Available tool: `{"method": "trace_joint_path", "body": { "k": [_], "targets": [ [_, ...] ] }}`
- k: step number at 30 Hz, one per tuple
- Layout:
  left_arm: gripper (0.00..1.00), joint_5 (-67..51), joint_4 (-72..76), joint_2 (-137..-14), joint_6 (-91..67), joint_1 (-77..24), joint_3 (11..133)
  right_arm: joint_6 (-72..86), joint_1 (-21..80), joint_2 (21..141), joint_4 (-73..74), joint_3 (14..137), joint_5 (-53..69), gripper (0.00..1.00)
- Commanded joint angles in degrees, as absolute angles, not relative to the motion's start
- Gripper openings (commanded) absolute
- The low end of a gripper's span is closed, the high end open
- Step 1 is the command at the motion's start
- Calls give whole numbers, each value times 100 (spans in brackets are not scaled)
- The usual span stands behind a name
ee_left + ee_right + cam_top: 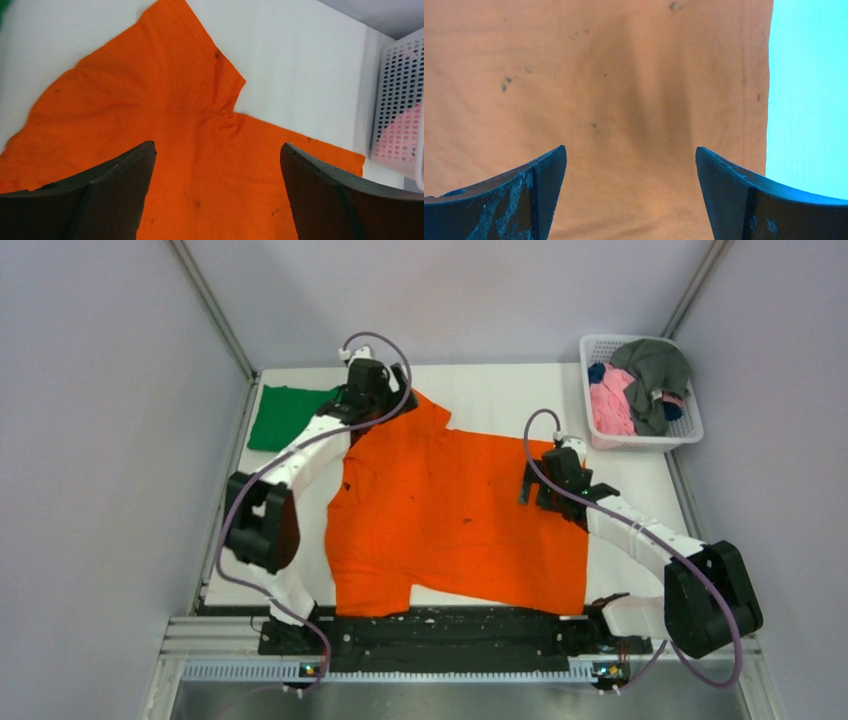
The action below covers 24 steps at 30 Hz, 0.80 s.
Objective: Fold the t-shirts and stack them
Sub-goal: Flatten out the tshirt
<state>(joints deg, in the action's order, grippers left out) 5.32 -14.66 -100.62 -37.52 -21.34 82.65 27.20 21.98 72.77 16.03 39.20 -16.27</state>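
A bright orange t-shirt (pixel 450 520) with small dark specks lies spread flat across the middle of the table. It fills the left wrist view (pixel 175 130) and the right wrist view (pixel 614 100). My left gripper (pixel 372 390) is open and empty above the shirt's far left sleeve. My right gripper (pixel 553 485) is open and empty above the shirt's right hem. A folded green t-shirt (pixel 285 415) lies at the far left. Pink (pixel 612 400), grey (pixel 652 370) and dark blue shirts lie in a basket.
A white plastic basket (pixel 645 440) stands at the far right corner; it also shows in the left wrist view (pixel 400 100). Grey walls enclose the table on the left, back and right. A black rail (pixel 440 630) runs along the near edge.
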Motion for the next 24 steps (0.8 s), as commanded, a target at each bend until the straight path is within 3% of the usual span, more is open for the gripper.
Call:
{"method": "trace_joint_path", "body": {
  "k": [1,6,15,24],
  "targets": [
    [99,725,-1649,-9615,-3504,-2126,7071,2834,1930,7421,1532,4262,-1761,99],
    [99,782,-2060,-10155,-3610,-2091,7215,2667,1600,8173,1197,4666,-1591,99],
    [99,743,-3054,-11965,-3701,-1930,8995,2549,1385,9915,1021,5753,-1205,99],
    [99,510,-3608,-12974,-3915,-1436,10255,2410,1214,11509,1381,7350,-1023,99]
  ]
}}
